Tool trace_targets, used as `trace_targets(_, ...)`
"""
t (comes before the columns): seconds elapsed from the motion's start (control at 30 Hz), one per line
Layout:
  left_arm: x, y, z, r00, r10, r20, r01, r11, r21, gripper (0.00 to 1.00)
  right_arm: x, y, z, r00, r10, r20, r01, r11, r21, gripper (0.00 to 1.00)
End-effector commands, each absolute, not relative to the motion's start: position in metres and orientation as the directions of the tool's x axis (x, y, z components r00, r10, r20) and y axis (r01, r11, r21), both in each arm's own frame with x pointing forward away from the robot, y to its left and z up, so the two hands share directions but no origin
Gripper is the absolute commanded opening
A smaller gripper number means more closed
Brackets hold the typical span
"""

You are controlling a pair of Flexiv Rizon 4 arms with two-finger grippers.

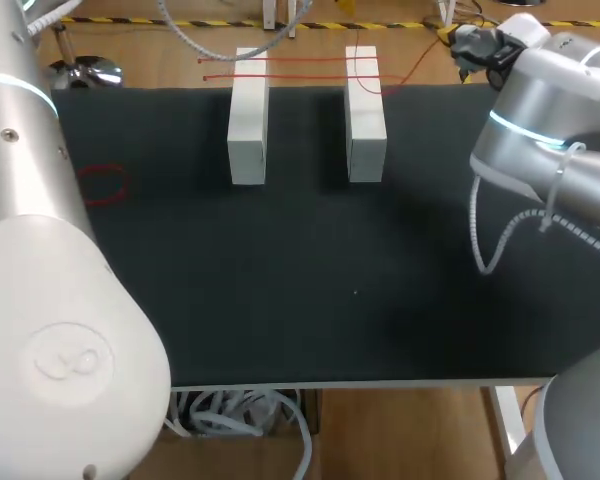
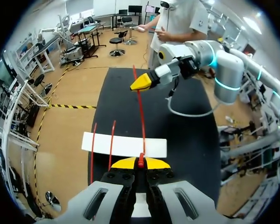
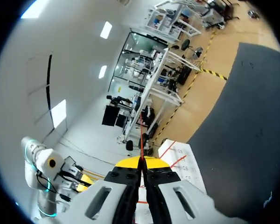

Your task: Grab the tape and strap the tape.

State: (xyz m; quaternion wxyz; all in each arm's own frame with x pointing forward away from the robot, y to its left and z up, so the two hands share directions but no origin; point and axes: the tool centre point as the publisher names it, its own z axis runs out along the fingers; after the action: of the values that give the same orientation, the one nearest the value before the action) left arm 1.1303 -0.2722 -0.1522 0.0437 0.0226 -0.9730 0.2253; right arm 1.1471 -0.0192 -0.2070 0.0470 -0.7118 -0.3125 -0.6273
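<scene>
Closest to the head camera sits the left arm [image 1: 65, 340], a broad, smooth grey shell that blocks your sight of the table's near-left corner. Beyond it spreads the mat [image 1: 310, 290], a flat, matte black sheet covering the table. Two tall, plain rectangular blocks stand upright side by side at the far edge, apart from one another: the left-hand block [image 1: 248, 130] and the right-hand block [image 1: 365, 125], both white with square edges. The tape [image 1: 300, 58] is thin and red, laid in a couple of strands across the tops of both blocks. A small red loop [image 1: 105, 185] lies flat on the mat near the left arm, well apart from the blocks. The right arm [image 1: 550, 110], rounded and silver-grey with a glowing band, comes in at the far right, and a white coiled cable [image 1: 490, 240] hangs from it over the mat's right side. From the left wrist you see the left gripper [image 2: 141, 163] with its yellow tips pressed together on the tape, which hangs slack from there over a white block to the other arm's yellow tips. From the right wrist, the right gripper [image 3: 141, 163] is likewise pinched tight on the red strand, with a white block just beyond it.
</scene>
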Motion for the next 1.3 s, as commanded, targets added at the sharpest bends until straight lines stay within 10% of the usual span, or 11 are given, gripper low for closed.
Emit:
trace_targets(0.03, 1.136, -0.275, -0.151, -0.994, -0.02, 0.106, -0.062, 0.908, -0.415, 0.0, 1.147, -0.02, -0.201, 0.034, 0.522, 0.852, 0.532, -0.732, 0.427, 0.0)
trace_targets(0.77, 1.136, -0.275, -0.151, -0.994, -0.02, 0.106, -0.062, 0.908, -0.415, 0.0, 1.151, -0.019, -0.173, -0.224, 0.969, 0.106, 0.458, 0.009, 0.889, 0.0)
trace_targets(1.3, 1.136, -0.275, -0.151, -0.994, -0.02, 0.106, -0.062, 0.908, -0.415, 0.0, 1.147, -0.02, -0.175, -0.235, 0.959, 0.158, 0.477, -0.028, 0.878, 0.0)
